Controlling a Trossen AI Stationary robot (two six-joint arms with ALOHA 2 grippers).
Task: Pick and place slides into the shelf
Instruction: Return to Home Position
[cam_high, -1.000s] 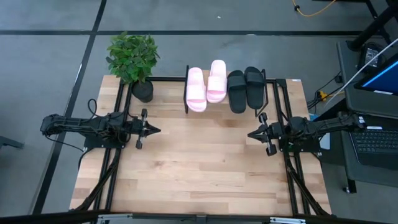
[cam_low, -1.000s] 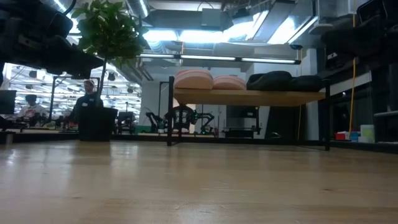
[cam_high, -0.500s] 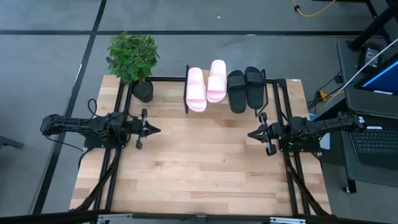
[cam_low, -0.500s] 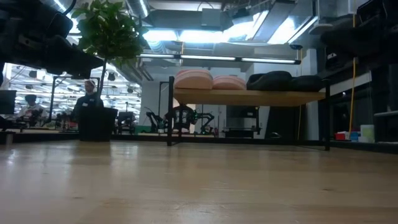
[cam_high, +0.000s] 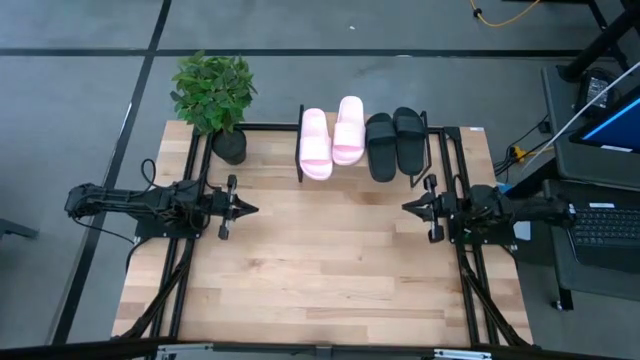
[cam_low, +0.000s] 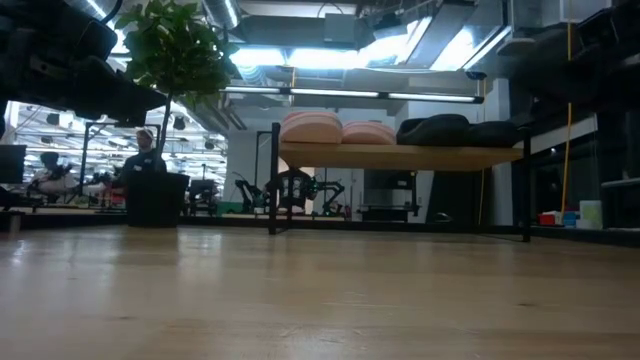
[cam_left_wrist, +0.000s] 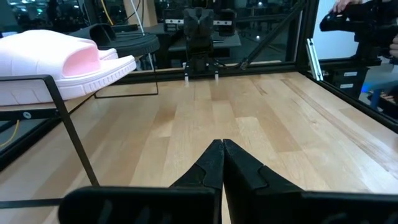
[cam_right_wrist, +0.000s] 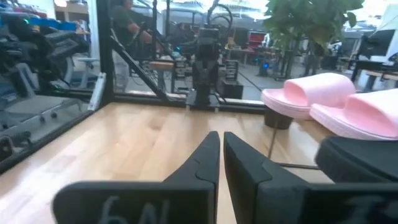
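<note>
Well apart, left claw (cam_high: 252, 209) and right claw (cam_high: 405, 207), both clenched, face across the table (cam_high: 320, 262).

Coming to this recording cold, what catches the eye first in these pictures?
Four slides sit in a row on the shelf at the table's far edge: the pink slides on the left, the black slides on the right. A leafy potted plant stands beside the shelf at the far left corner. The left gripper and right gripper, both shut and empty, face each other across the table.
</note>
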